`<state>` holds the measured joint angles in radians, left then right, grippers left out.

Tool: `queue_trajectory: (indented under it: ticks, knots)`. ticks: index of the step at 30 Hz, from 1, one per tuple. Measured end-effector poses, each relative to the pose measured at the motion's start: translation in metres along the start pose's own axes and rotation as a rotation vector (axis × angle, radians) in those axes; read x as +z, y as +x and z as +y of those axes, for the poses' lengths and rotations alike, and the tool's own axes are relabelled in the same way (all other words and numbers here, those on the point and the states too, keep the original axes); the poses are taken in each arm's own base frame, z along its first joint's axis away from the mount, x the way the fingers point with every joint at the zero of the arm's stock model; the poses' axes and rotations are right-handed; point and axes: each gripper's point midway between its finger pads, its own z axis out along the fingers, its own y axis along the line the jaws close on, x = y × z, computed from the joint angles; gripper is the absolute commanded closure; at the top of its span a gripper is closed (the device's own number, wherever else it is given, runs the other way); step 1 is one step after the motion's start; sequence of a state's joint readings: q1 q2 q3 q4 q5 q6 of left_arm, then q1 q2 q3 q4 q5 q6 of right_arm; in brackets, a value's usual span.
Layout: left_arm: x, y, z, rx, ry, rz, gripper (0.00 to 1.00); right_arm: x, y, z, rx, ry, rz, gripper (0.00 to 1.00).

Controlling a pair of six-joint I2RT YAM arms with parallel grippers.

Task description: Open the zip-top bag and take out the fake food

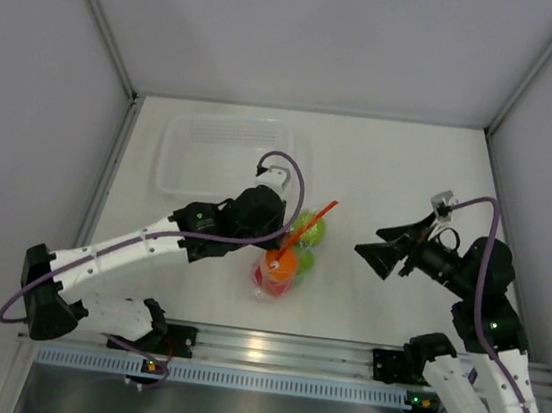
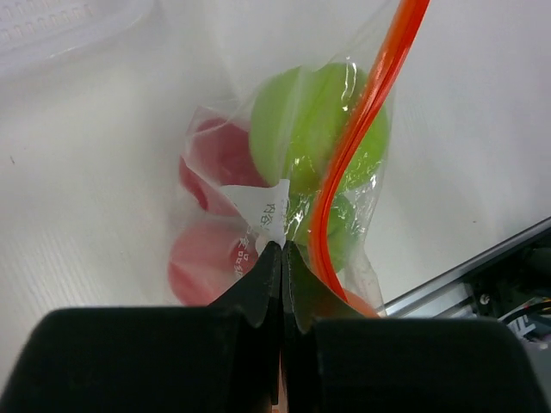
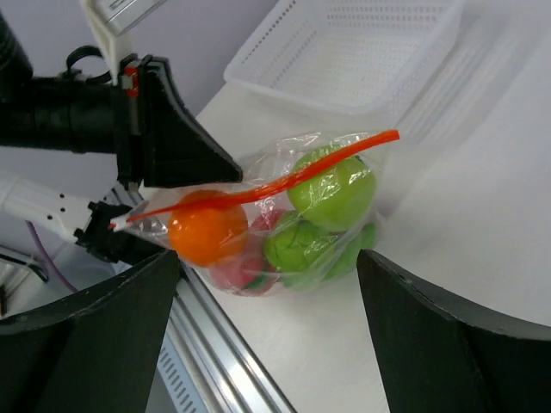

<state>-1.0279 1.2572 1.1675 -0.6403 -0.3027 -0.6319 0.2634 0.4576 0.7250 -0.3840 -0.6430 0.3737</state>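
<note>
1. The left jaws are pressed shut on a thin bit of the zip-top bag (image 2: pixel 258 172). They pinch the clear plastic just beside the orange-red zipper strip (image 2: pixel 362 129).
2. The right jaws stand wide apart and hold nothing. They face the bag from the other side, near it but not touching it.
3. The bag is near the front edge of the tabletop (image 1: pixel 401 172), between the 2 arms. Inside is the fake food (image 3: pixel 331 194): green balls, 1 orange ball, and red or pink ones underneath.
4. The strip runs as 1 line across the top, so I think the mouth is not open yet. The step in hand is opening the bag.
5. Next, I think the right jaws need to come in and pinch the other side of the mouth, close to the strip. Then they need to pull away from the left jaws. They should catch only plastic, not a fruit.
6. A clear tub (image 1: pixel 222 155) sits behind the bag, apart from it.
7. Some things are hard to tell:
   - how many fruits there are, as some hide behind others
   - if the left jaws hold 1 layer of plastic or both
   - if the bag's bottom rests on the tabletop or hangs just above it
</note>
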Motion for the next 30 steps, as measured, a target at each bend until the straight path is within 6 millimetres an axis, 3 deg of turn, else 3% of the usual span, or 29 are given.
queue_trajectory:
  ticks: [2, 7, 12, 15, 21, 30]
  knots:
    - [-0.002, 0.003, 0.006, -0.058, 0.028, -0.017, 1.0, 0.012, 0.002, -0.008, 0.083, 0.013, 0.025, 0.15]
    - [0.001, 0.011, -0.005, -0.18, 0.135, -0.059, 1.0, 0.038, 0.017, -0.033, 0.231, 0.144, 0.096, 0.16]
    - [0.013, 0.024, -0.006, -0.299, 0.191, -0.094, 1.0, 0.069, 0.01, -0.039, 0.288, 0.248, 0.126, 0.18]
    - [0.019, 0.033, -0.002, -0.376, 0.213, -0.119, 1.0, 0.084, 0.023, -0.04, 0.319, 0.309, 0.14, 0.19]
    - [0.015, 0.026, 0.002, -0.496, 0.242, -0.214, 1.0, 0.09, 0.045, -0.039, 0.33, 0.417, 0.107, 0.19]
    - [0.009, 0.013, -0.006, -0.552, 0.275, -0.283, 1.0, 0.107, 0.079, -0.072, 0.405, 0.553, 0.094, 0.24]
